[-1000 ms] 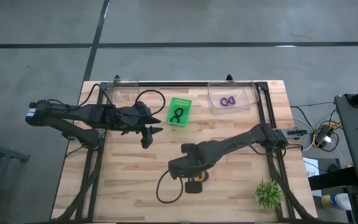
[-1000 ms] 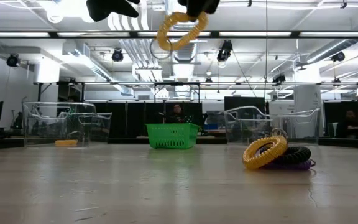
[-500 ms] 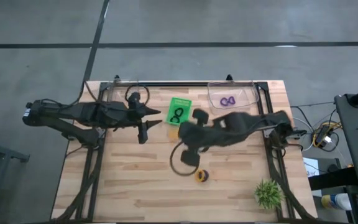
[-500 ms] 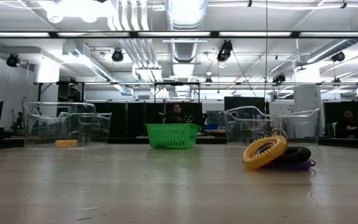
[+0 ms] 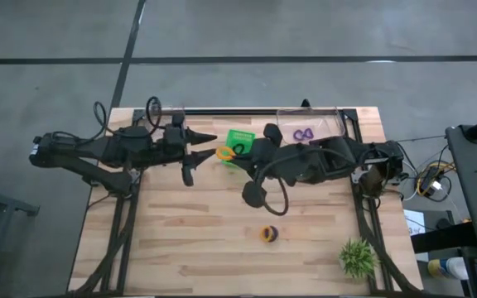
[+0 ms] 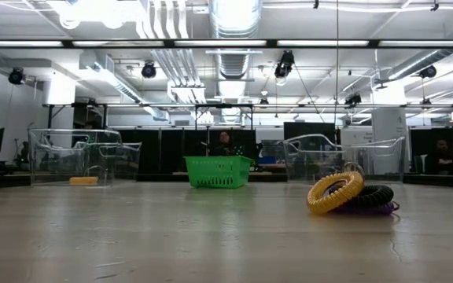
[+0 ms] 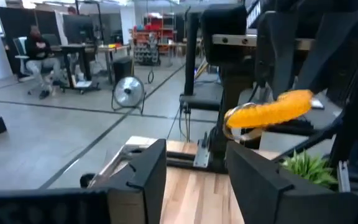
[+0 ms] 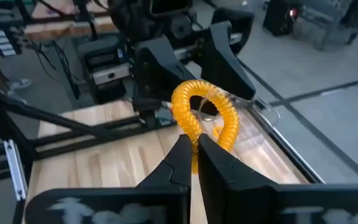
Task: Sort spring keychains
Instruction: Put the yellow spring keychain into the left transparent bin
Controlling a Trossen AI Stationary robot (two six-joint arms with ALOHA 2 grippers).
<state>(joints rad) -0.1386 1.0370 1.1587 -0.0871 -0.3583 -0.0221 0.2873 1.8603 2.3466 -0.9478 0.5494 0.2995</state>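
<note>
My right gripper (image 5: 235, 152) (image 8: 194, 146) is shut on an orange spring keychain (image 5: 224, 152) (image 8: 202, 115), high above the table in front of the green basket (image 5: 240, 135) (image 6: 219, 170). My left gripper (image 5: 201, 156) (image 7: 196, 152) is open and empty, just left of that keychain (image 7: 269, 112) and facing it, apart from it. A pile of orange (image 6: 335, 191), black (image 6: 374, 196) and purple keychains lies on the table (image 5: 269, 234). Purple keychains (image 5: 304, 134) lie in the far right clear bin. My right gripper pinches the orange keychain's coil at one spot on the loop (image 8: 196, 135) between its two fingertips. The fingers come about level from the table's right. The loop sticks out beyond the fingertips toward my left gripper, lifted clear of the table.
A clear bin (image 6: 81, 159) at the far left holds something orange (image 6: 83, 180). A second clear bin (image 5: 330, 126) stands at the far right. A spiky green plant (image 5: 357, 258) stands at the near right corner. Bare wood lies in the table's middle and near left.
My right gripper has risen out of the low view and gone from the pile toward the far edge and the left gripper, carrying the orange keychain clear of the table. My left gripper has moved a little toward the far edge. The pile has stayed in place.
</note>
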